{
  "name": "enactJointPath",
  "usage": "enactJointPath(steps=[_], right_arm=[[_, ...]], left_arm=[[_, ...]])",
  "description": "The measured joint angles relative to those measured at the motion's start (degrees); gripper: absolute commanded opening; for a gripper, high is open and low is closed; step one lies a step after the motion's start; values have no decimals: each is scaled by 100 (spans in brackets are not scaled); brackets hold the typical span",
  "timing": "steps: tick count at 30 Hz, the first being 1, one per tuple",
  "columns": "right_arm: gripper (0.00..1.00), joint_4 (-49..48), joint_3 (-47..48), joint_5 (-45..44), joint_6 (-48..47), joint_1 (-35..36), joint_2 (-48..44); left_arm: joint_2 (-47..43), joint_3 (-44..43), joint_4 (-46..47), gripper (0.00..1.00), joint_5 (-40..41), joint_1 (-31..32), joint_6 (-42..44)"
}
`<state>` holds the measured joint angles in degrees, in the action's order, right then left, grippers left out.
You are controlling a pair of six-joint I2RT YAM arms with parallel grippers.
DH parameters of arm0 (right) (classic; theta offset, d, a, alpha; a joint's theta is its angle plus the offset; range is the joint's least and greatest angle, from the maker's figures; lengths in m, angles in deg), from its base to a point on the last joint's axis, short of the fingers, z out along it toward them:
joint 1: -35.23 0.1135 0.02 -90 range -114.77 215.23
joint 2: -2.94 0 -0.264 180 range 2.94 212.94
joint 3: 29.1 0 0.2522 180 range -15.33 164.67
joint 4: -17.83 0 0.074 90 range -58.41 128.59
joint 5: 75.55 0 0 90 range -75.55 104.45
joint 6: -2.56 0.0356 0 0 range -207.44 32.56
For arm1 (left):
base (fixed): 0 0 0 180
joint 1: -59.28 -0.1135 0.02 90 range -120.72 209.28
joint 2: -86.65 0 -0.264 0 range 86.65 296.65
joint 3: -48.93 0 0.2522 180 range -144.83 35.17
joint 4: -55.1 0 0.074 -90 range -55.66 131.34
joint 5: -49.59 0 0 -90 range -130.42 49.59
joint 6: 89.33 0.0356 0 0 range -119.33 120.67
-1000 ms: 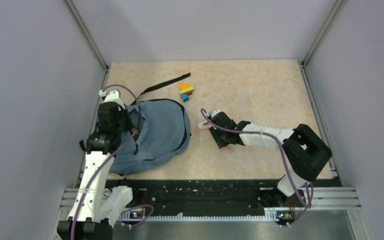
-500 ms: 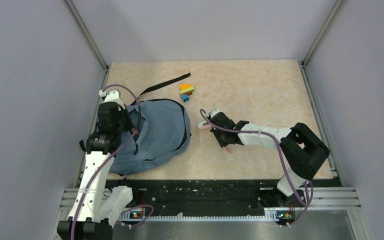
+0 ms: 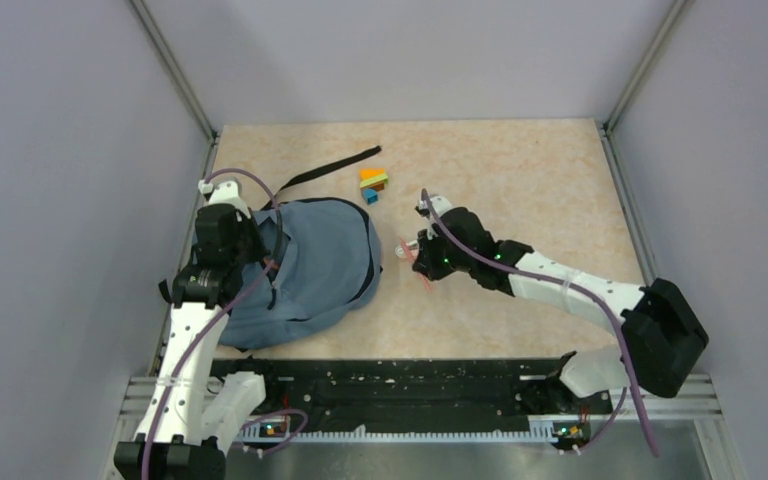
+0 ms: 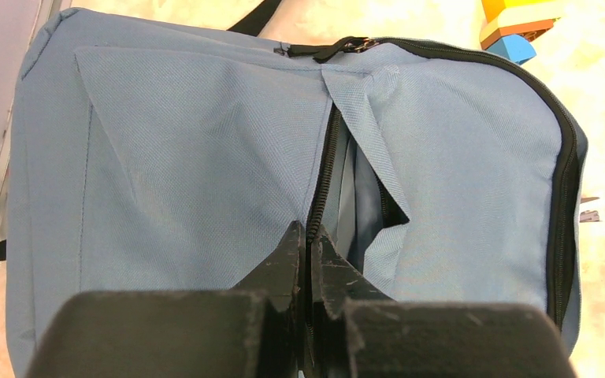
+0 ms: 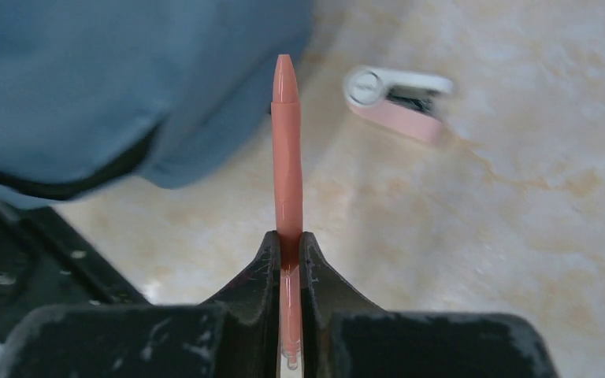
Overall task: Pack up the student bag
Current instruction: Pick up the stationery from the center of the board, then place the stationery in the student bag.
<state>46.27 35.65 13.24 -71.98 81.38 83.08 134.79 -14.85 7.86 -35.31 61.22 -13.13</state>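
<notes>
I see blocks [image 3: 372,182] and a stapler [image 5: 398,98] right of the bag [image 3: 310,265], which lies left-centre on the worktop [image 3: 520,170], long axis lower-left to upper-right. Left jaws pinch its zipper edge; right jaws clamp a pen [image 5: 287,157].

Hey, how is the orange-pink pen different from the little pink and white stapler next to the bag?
The pen is clamped in the right gripper; the stapler lies loose on the table. The pen is long, thin and one salmon colour; the stapler is shorter, chunkier, white over pink. Both are pinkish and outside the student bag.
</notes>
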Motion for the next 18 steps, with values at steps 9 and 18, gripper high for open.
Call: enactJointPath(steps=[9, 18], right_arm=[[0, -1742, 1150, 1904, 1617, 588, 1143], [0, -2334, 2531, 2697, 2931, 1003, 2686]], left_arm=[[-2, 0, 2, 0, -70, 0, 11], [-39, 17, 4, 0, -103, 0, 39]])
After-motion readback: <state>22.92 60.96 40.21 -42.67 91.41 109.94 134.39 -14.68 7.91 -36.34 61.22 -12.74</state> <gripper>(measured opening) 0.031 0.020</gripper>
